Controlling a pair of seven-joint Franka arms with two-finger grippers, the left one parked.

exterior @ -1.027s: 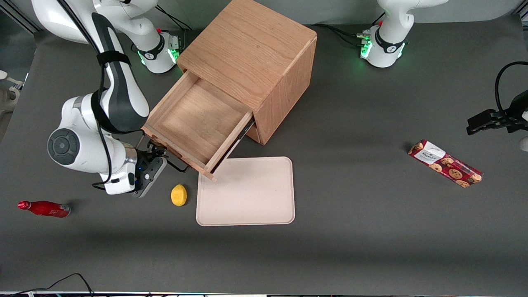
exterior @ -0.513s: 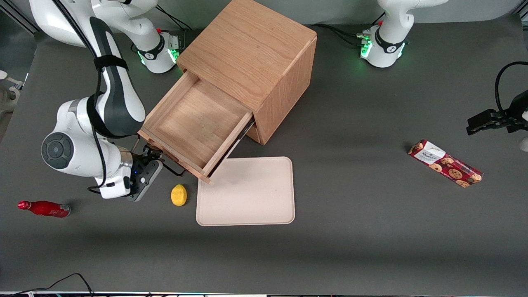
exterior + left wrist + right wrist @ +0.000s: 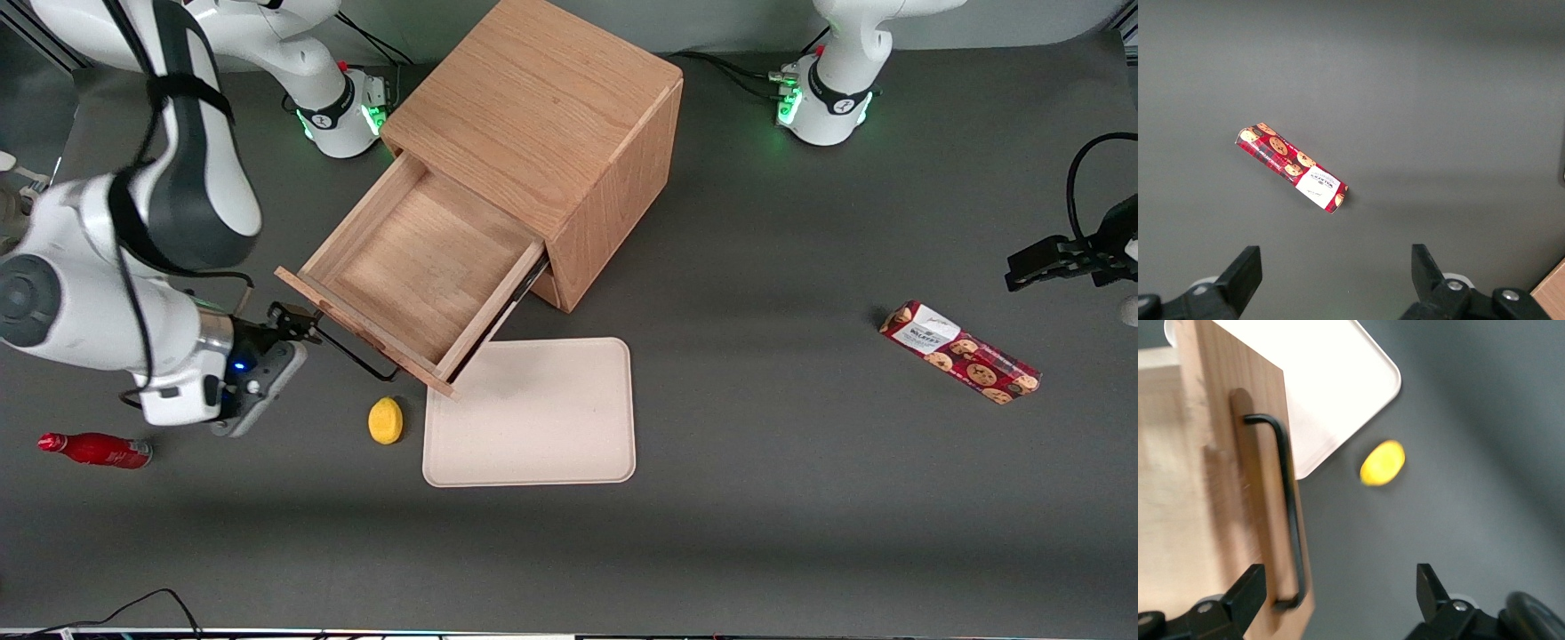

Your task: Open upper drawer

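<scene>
The oak cabinet point(image 3: 551, 124) stands mid-table. Its upper drawer point(image 3: 418, 267) is pulled far out, a shallow light-wood tray with nothing in it. Its front panel point(image 3: 356, 333) carries a thin black bar handle point(image 3: 356, 354), also seen in the right wrist view point(image 3: 1286, 500) on the panel point(image 3: 1231, 487). My gripper point(image 3: 283, 322) is open, just off the handle's end toward the working arm's end of the table, holding nothing; in the right wrist view point(image 3: 1338, 597) one finger lies by the panel and the handle's end sits between the fingers.
A beige tray point(image 3: 531, 412) lies in front of the drawer, also in the right wrist view point(image 3: 1331, 380). A yellow lemon point(image 3: 385, 420) lies beside it point(image 3: 1382, 462). A red bottle point(image 3: 93, 449) lies nearer the working arm's end. A cookie box point(image 3: 958, 351) lies toward the parked arm's end.
The gripper has let go of the handle and drawn away from the drawer front toward the working arm's end. The drawer came out a little more.
</scene>
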